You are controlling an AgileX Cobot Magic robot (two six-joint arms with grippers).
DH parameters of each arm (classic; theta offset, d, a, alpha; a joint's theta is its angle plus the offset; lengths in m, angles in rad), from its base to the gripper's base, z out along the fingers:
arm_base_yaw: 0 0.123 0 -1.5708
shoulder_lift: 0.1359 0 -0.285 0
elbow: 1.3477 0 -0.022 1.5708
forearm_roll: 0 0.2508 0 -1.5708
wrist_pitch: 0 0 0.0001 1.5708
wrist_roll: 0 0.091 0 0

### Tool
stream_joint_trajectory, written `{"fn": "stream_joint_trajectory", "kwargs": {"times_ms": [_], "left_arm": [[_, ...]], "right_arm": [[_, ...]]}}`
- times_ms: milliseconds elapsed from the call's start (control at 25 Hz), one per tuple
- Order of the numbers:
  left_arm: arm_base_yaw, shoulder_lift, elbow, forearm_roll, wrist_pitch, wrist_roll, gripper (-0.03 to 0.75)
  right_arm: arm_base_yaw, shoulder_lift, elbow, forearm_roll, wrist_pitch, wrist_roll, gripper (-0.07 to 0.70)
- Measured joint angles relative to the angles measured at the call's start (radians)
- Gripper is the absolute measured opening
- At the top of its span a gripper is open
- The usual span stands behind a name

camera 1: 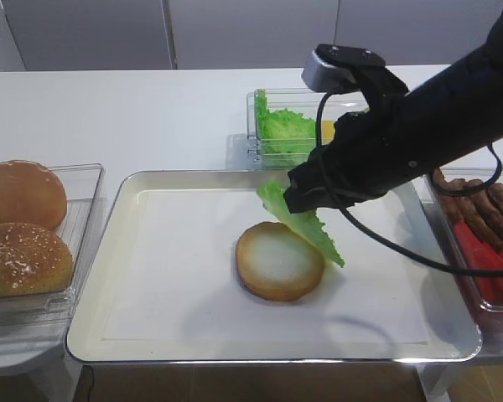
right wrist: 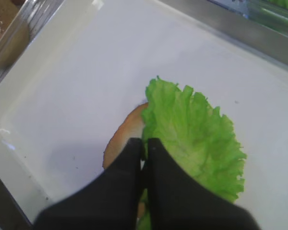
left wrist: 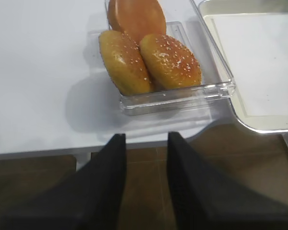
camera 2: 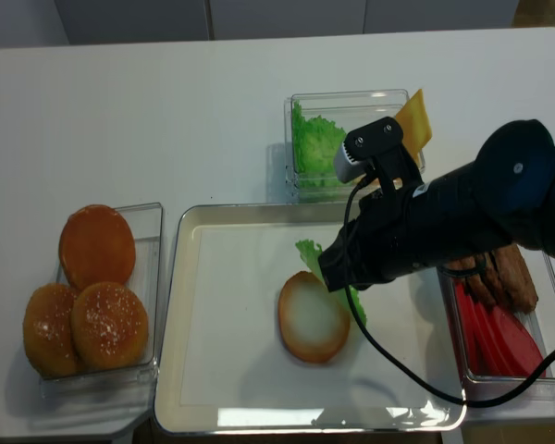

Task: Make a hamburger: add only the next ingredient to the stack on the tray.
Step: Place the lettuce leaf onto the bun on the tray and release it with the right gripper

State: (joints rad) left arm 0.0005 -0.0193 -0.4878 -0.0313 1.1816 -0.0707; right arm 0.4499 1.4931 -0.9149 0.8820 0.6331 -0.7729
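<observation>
Green frilly lettuce leaf [camera 1: 305, 219], pinched in the closed right gripper [right wrist: 145, 148], is hung tilted over the far-right rim of the round cream-faced bun base [camera 1: 278, 261] and could be dropped off-centre onto the silver metal tray [camera 1: 134, 331].

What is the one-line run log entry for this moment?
right gripper: shut on lettuce leaf | leaf: tilted above bun base | bun base: on tray | left gripper: open, holding nothing

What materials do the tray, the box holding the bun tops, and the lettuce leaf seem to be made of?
The tray: likely metal, silver with a shiny, reflecting rim; its white liner looks like matte paper.
The box with the bun tops: clear plastic, since the table shows through its glossy walls.
The lettuce leaf: bright green and frilly, hanging stiffly from the right gripper; real or imitation cannot be told.
</observation>
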Motion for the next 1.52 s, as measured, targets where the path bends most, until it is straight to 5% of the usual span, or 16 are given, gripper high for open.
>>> {"fn": "stream_joint_trajectory", "kwargs": {"times_ms": [1360,1520], "left_arm": [[0.000,0.000,0.000,0.000,0.000,0.000,0.216],[0.000,0.000,0.000,0.000,0.000,0.000,0.216]], "right_arm": [[0.000,0.030,0.000,0.076,0.051,-0.025,0.019],[0.000,0.034,0.000,0.091,0.051,-0.025,0.120]]}}
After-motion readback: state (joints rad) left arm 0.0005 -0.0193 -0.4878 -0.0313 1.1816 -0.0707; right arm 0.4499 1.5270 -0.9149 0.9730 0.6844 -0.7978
